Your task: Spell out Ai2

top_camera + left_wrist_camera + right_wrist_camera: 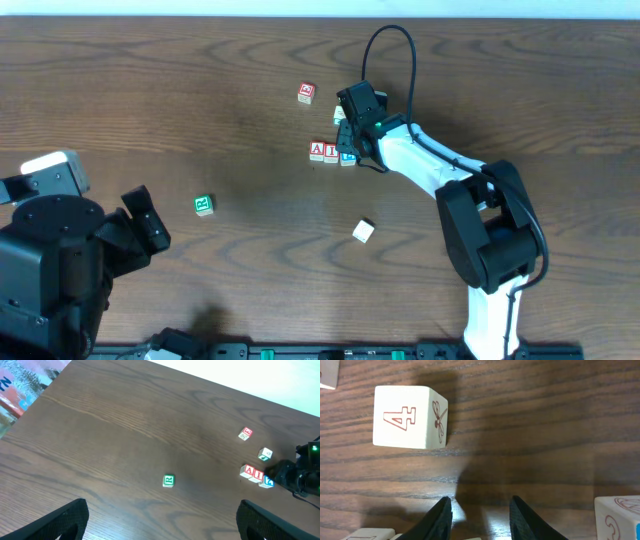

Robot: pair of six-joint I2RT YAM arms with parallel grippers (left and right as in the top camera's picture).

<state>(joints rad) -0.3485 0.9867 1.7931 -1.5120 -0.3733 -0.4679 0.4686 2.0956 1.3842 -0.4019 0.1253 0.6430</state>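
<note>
**Booth:** Where are your letters right now?

**Me:** All three sit in one row on the table (150,90), right of centre from overhead. There's the A cube (317,151), with the I cube (331,152) hard against it at its 3 o'clock. Then comes the 2 cube (348,156), blue face up, just beside the I and a shade lower in the line.

**Booth:** And your right hand?

**Me:** My right gripper (480,502) hangs over that end of the row. From overhead the 2 cube lies at its tip, about 8 o'clock from my wrist. The jaws are parted a little with only bare wood between the fingers (440,517), so I'm gripping nothing. Whether a finger touches the 2 cube, I can't tell.

**Booth:** What's that in your wrist camera?

**Me:** A cube marked 4 (410,417), at 10 o'clock from my fingertips and apart from them.

**Booth:** The other arm?

**Me:** My left gripper (162,505) is spread wide and empty, well apart from the row, which lies at its 2 o'clock. A green cube (203,205) sits between them, at 8 o'clock from the A.
</note>
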